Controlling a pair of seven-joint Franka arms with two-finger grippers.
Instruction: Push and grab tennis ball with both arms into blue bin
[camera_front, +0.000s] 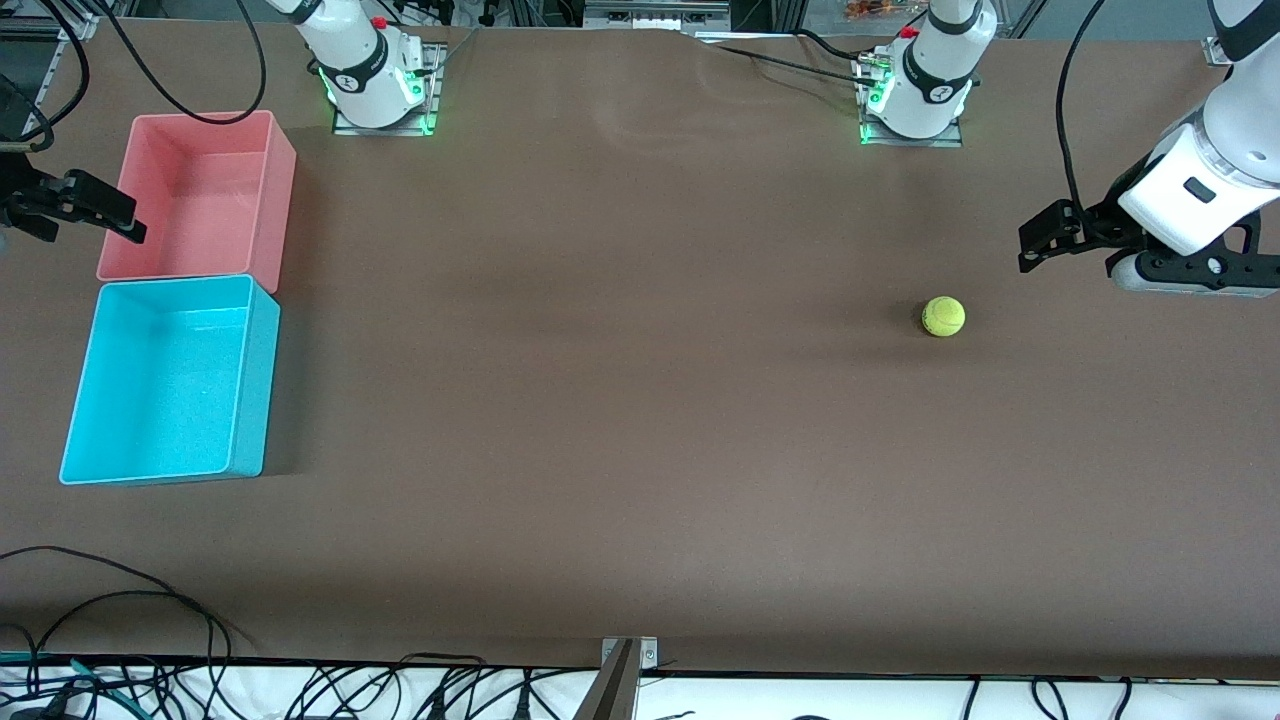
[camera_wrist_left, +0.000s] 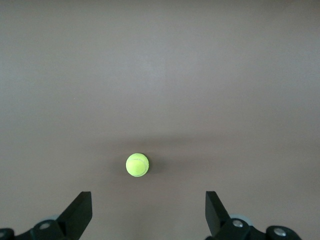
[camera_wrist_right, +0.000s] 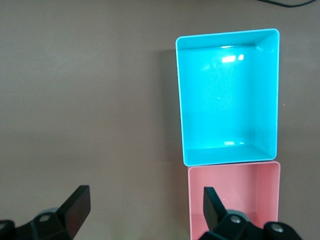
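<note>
The tennis ball, small and yellow-green, lies on the brown table toward the left arm's end. My left gripper hangs over the table beside it, still closer to that end, open and empty, apart from the ball. The blue bin stands empty at the right arm's end. My right gripper hovers by the pink bin's outer side, open, holding nothing.
A pink bin of like size touches the blue bin, farther from the front camera. The two arm bases stand along the table's edge farthest from the camera. Cables trail over the near edge.
</note>
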